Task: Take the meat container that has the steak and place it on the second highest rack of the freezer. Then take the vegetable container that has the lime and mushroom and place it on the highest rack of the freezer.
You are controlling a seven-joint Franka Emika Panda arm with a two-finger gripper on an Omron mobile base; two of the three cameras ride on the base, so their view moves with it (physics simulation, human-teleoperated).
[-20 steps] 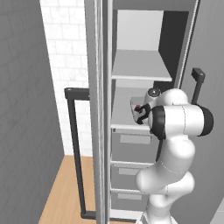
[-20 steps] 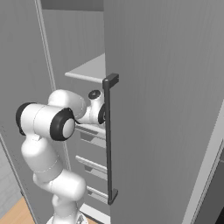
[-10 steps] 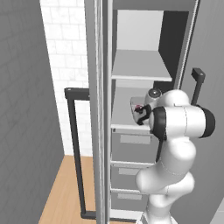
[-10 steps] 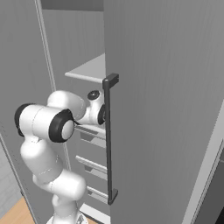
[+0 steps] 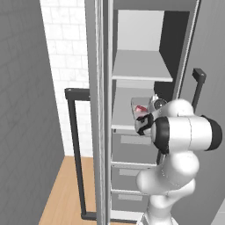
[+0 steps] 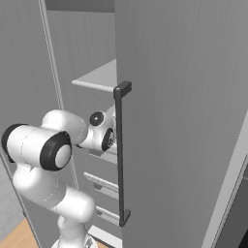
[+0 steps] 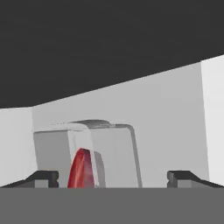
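The clear meat container stands on the freezer's second highest rack, with the red steak inside it. My gripper is open, and its fingertips stand wide apart on either side of the container without gripping it. From the left base view the container and steak sit just beyond my hand. The highest rack is bare. The vegetable container with the lime and mushroom is out of view.
The freezer is open, with grey drawers below the racks. Its door with a long dark handle stands close on my right. Another dark handle and a white tiled wall are to the left.
The jaws have opened and let go of the meat container, which now rests on the rack. The arm has drawn back from the container.
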